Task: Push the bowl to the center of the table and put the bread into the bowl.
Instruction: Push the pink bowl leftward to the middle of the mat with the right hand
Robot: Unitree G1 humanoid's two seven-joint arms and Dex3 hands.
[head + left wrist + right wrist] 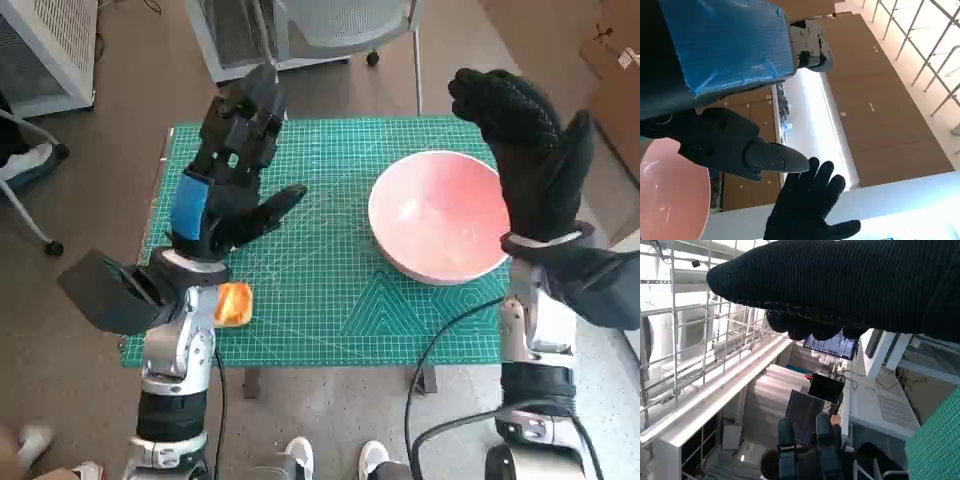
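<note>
Pink bowl (437, 217) beside right hand (530, 160) fingers (490, 95), bread (233, 304) under left wrist

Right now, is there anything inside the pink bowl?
The pink bowl shows only its bare inside. The right robot hand covers its right edge. The bread lies outside, partly hidden by the left forearm.

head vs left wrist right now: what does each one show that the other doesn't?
Only the head view shows the green mat on the table, the bread at its near left edge beside the left forearm, the whole pink bowl on the right side, and shoes on the floor. Only the left wrist view shows brown wall panels and a railing. Both show the left hand, raised with nothing in it, the gloved right hand, fingers spread, and the bowl, which the wrist view catches only as an edge.
</note>
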